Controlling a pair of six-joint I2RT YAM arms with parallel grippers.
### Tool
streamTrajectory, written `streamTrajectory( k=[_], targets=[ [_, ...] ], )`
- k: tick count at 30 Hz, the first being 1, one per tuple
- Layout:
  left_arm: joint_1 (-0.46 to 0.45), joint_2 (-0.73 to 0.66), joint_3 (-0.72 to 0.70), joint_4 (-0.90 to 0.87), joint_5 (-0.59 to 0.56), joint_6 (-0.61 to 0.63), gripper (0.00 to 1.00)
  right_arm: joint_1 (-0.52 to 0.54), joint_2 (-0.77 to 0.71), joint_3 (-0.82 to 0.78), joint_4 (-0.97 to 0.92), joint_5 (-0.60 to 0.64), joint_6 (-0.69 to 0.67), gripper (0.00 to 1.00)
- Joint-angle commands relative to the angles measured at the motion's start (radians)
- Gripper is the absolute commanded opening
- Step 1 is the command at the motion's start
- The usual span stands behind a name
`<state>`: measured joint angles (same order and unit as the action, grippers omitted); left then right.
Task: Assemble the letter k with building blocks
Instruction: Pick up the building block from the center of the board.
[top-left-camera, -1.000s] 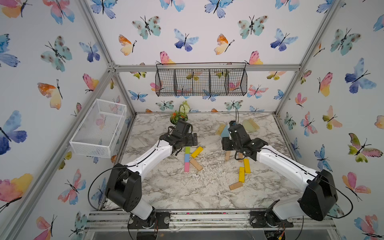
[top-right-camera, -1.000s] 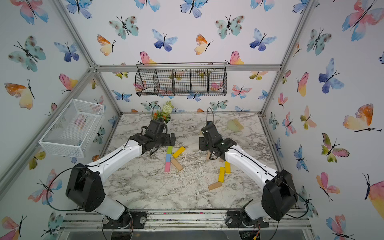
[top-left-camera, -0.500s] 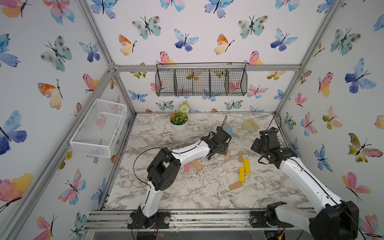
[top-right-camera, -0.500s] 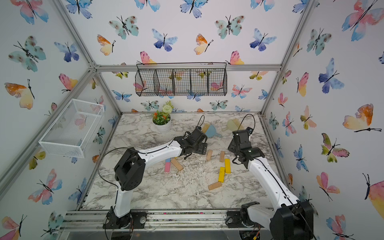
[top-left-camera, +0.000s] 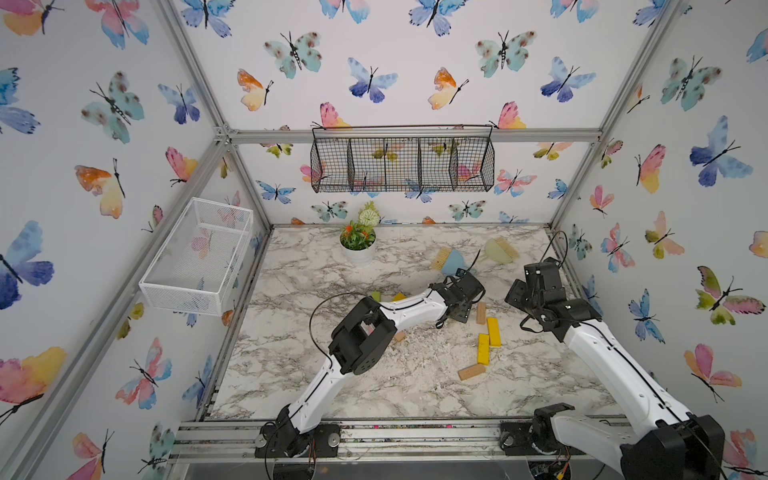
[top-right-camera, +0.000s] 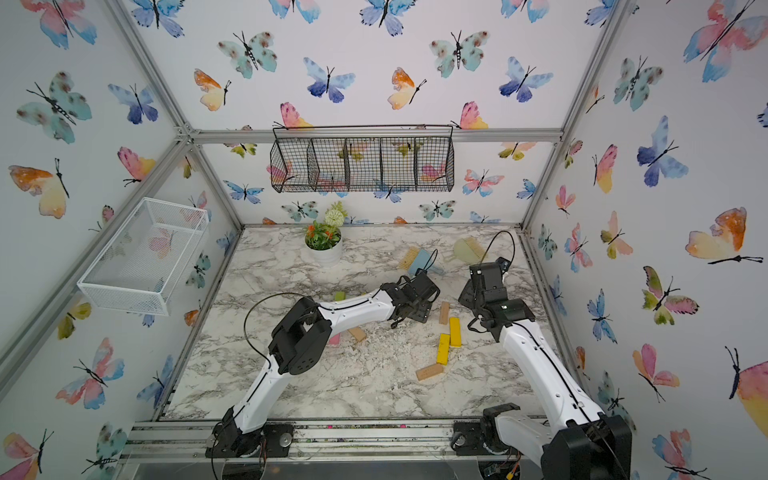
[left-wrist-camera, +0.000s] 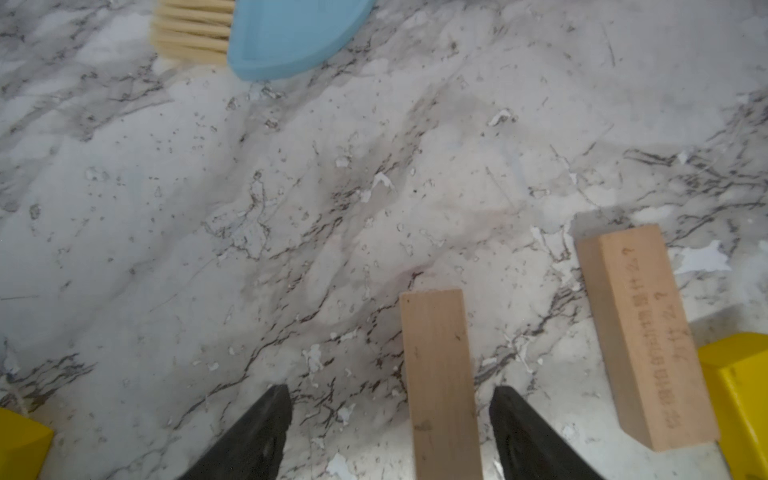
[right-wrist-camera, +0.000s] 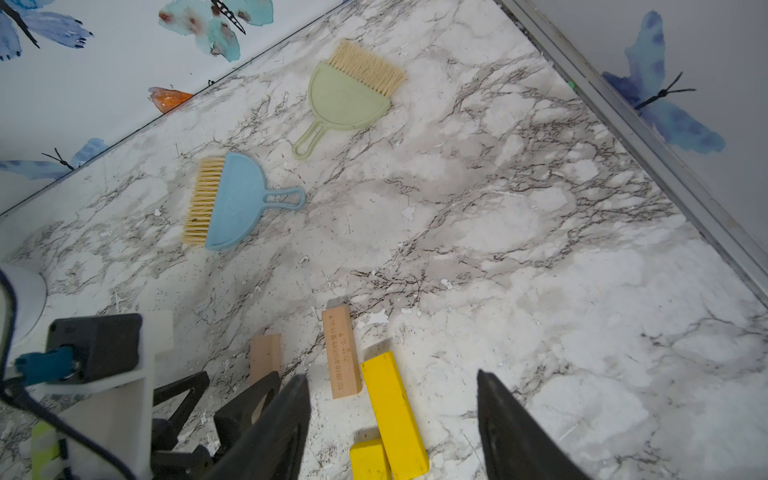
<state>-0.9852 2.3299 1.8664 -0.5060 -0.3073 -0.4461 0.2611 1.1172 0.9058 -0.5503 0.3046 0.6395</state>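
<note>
left arm (top-left-camera: 415, 305) — stretched low; jaws apart | right arm (top-left-camera: 602, 353) — lifted; jaws apart

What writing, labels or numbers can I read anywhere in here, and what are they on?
Tan wood block, lying beside a yellow block: two engraved lines of small characters, each seemingly ending in "?"; the rest is too blurred to read.
No other text, label, brand or number shows in any view.
</note>
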Motion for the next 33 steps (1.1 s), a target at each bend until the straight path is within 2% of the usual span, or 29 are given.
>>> streamTrajectory(
  k=[1,5,10,25,33],
  targets=[
    [-0.012,0.051,0.034,-0.033,-0.045,0.023,0.78,-0.005,0.001,-0.01,-0.02,-0.022,0.005,0.65],
    [-0.012,0.068,0.043,-0.034,-0.045,0.024,0.75,-0.005,0.004,-0.011,-0.022,-0.024,0.005,0.65],
    [-0.012,0.079,0.053,-0.034,-0.036,0.029,0.65,-0.005,0.01,-0.012,-0.021,-0.028,0.005,0.65],
    [-0.01,0.072,0.032,-0.035,-0.022,0.009,0.26,-0.005,0.006,-0.029,-0.014,-0.033,0.008,0.64],
    [0.019,0.028,0.005,-0.057,-0.068,-0.076,0.22,-0.005,-0.003,-0.037,-0.01,-0.039,0.008,0.64]
  ],
)
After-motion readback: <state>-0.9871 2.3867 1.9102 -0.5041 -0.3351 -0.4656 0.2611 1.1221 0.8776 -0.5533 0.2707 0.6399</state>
